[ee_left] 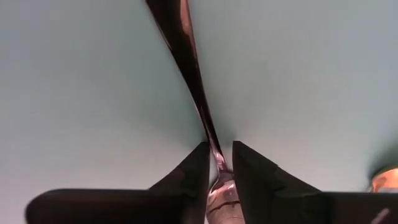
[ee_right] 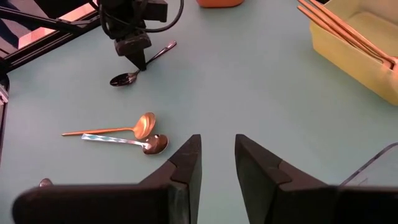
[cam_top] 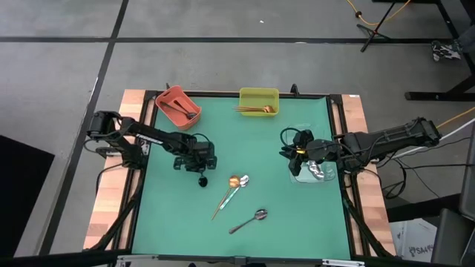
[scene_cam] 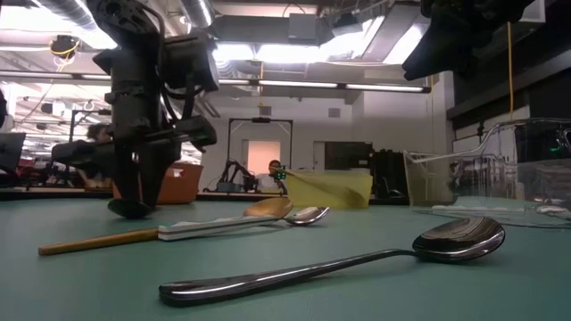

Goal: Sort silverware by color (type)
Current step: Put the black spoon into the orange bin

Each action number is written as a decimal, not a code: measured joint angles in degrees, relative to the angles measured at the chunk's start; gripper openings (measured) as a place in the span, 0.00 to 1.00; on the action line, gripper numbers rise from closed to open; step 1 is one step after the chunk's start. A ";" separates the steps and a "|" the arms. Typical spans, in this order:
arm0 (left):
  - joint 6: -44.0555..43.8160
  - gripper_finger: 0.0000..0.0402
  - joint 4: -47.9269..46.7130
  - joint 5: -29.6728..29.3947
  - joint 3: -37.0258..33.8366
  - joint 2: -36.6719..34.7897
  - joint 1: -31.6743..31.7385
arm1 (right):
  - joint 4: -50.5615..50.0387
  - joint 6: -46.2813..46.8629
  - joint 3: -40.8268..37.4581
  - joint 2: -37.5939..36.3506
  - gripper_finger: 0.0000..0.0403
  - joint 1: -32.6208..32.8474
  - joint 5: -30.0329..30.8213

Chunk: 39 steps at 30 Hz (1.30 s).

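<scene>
My left gripper point(cam_top: 200, 170) stands over the green mat left of centre, pointing down, and is slightly open around a black spoon point(ee_right: 142, 64). The spoon's bowl point(cam_top: 202, 182) lies toward the near edge. My right gripper point(ee_right: 217, 148) is open and holds nothing; it hovers beside a clear bin point(cam_top: 326, 176) holding silver spoons. A gold spoon point(cam_top: 226, 196) and a silver spoon point(cam_top: 239, 185) lie side by side mid-table, bowls touching. A dark shiny spoon point(scene_cam: 357, 263) lies flat nearer the front edge. My left gripper has its two fingers either side of the black spoon's handle close to the bowl point(ee_left: 214, 149). It comes from above, pointing down, with the fingers across the handle. The spoon lies level on or just above the mat; its long handle end point(ee_left: 171, 18) runs out ahead.
An orange bin point(cam_top: 169, 100) with dark spoons sits at the far left of the mat. A yellow bin point(cam_top: 258, 95) with gold spoons sits far centre. Bare mat lies between the two arms and along the near edge. Wooden table borders flank the mat.
</scene>
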 joint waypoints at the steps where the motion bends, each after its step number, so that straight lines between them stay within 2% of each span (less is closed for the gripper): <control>1: 0.00 0.17 0.06 -0.36 0.00 0.00 -0.27 | 0.00 0.00 0.00 0.00 0.22 0.00 -0.01; 8: -0.11 0.16 0.18 -3.20 0.02 -0.02 -1.65 | 0.00 0.00 0.00 0.00 0.22 0.00 -0.01; 18: 0.05 0.02 0.05 -4.16 0.02 -0.07 -1.65 | 0.00 0.00 0.00 0.00 0.22 0.00 -0.01; 23: 0.77 0.01 0.10 -5.35 0.04 -0.07 -2.35 | 0.00 0.00 0.00 0.00 0.22 0.00 -0.01; 34: 7.96 0.00 1.05 -7.54 0.04 -0.07 -2.90 | -0.02 0.00 0.00 0.00 0.22 0.00 -0.01; 39: 9.51 0.00 8.18 -13.47 -0.09 0.12 -2.68 | -0.04 0.00 0.00 0.00 0.22 0.00 -0.01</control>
